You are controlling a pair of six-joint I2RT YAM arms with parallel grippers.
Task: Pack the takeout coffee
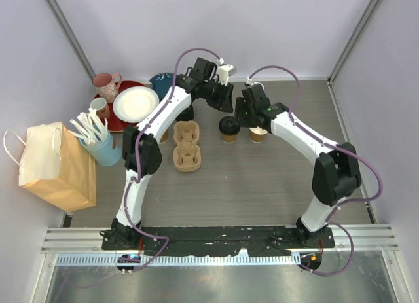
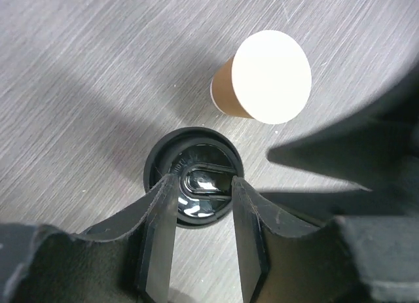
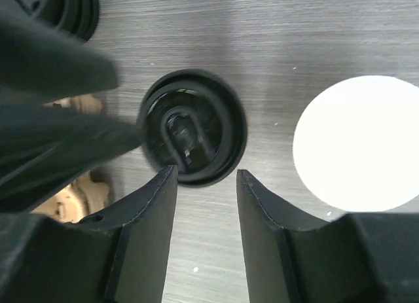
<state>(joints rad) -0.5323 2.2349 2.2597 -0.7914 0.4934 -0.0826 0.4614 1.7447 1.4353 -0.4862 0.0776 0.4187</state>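
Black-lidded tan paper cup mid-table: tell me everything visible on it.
The small tan paper cup with a round black plastic lid stands upright on the grey table, lid fitted. The glossy lid has a raised rim and an oval recess. It sits between the cardboard cup carrier and a white-topped tan cup, apart from both. The open left tool hovers above the lid. The open right tool hangs over the lid's edge.
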